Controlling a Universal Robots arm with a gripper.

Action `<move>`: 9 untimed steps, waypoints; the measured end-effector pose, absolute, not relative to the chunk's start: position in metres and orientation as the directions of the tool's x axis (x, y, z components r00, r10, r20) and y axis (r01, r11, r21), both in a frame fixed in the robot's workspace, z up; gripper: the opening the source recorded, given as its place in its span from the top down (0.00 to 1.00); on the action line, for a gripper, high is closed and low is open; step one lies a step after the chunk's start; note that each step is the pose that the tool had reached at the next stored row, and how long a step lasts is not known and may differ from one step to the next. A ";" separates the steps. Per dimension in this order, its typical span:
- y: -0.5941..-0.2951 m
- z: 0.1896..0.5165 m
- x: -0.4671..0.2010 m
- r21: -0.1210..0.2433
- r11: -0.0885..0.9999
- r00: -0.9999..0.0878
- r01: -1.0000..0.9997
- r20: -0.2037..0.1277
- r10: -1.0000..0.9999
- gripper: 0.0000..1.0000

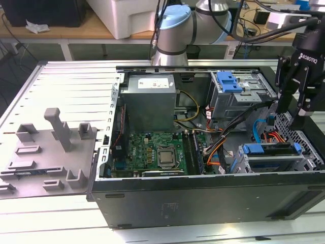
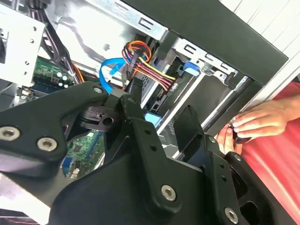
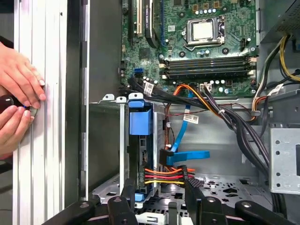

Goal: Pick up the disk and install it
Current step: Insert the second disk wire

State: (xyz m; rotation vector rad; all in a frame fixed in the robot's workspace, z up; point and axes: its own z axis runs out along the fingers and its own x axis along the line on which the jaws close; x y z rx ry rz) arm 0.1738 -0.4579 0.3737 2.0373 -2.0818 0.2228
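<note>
The disk (image 1: 269,151) sits in the grey drive cage at the front corner of the open computer case, on the exterior view's right, with its blue carrier bracket facing up. In the first wrist view the disk (image 3: 139,123) stands edge-on inside the cage, and its blue tab (image 2: 191,68) also shows in the second wrist view. My gripper (image 1: 293,119) hangs just above the cage's end. Its fingers are open (image 3: 159,192) and straddle the red, yellow and orange power cable (image 3: 164,176) beside the disk. Nothing is held between the fingers (image 2: 164,117).
A second grey drive cage with a blue latch (image 1: 228,81) stands further back in the case. Cable bundles (image 1: 223,137) cross between the cages and the motherboard (image 1: 157,152). A person's hands (image 3: 18,93) rest on the table rail outside the case wall. A grey fixture plate (image 1: 45,152) lies at the exterior view's left.
</note>
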 end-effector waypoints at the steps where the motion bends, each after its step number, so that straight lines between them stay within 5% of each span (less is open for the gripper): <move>1: -0.453 0.374 0.173 0.045 0.028 -0.015 -0.999 0.267 -0.964 0.45; 9: -0.439 0.372 0.172 0.042 0.032 -0.015 -0.999 0.344 -0.939 0.45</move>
